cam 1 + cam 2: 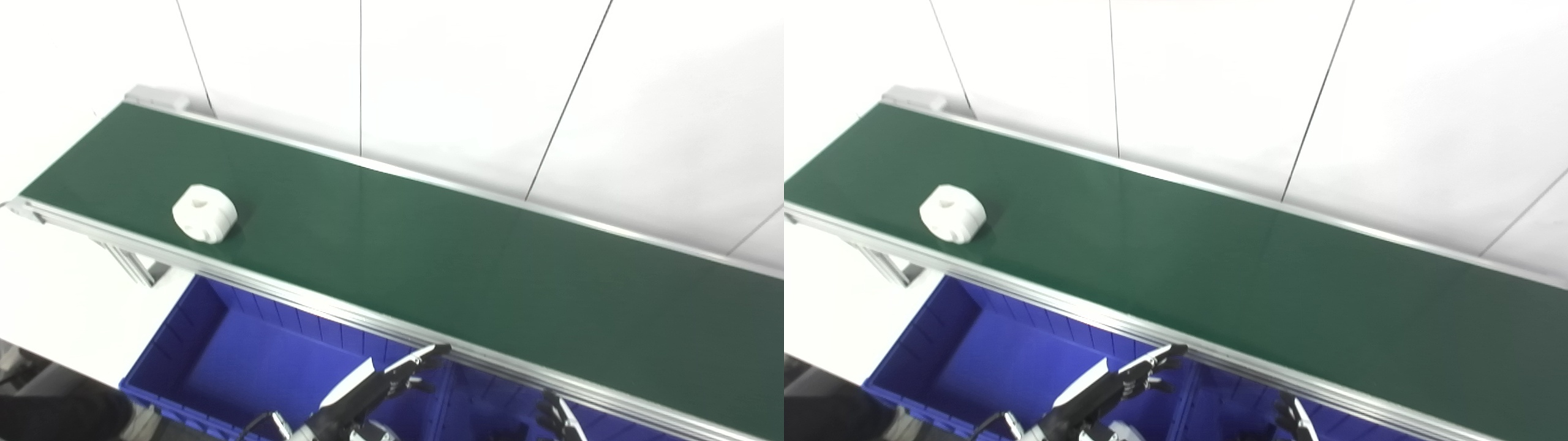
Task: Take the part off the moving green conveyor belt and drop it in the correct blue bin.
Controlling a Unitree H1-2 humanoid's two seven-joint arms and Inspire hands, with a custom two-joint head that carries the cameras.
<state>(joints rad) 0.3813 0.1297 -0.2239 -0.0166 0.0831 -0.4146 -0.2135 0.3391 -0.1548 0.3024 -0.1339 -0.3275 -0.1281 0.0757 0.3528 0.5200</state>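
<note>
A white round part (pixel 204 214) with a notch in its top lies on the green conveyor belt (pixel 429 245), near the belt's left end and close to its front rail. My left hand (pixel 380 386) hovers over the blue bins below the front rail, fingers spread and holding nothing, far to the right of the part. Only the fingertips of my right hand (pixel 557 418) show at the bottom edge, apart and empty. The same part (pixel 952 222) and left hand (pixel 1118 384) appear in the right eye view.
Two blue bins sit under the belt's front rail: a large left one (pixel 202 343) and a right one (pixel 484 392), split by a divider. The belt's aluminium rail (pixel 306 300) runs between my hands and the belt. A white panelled wall stands behind.
</note>
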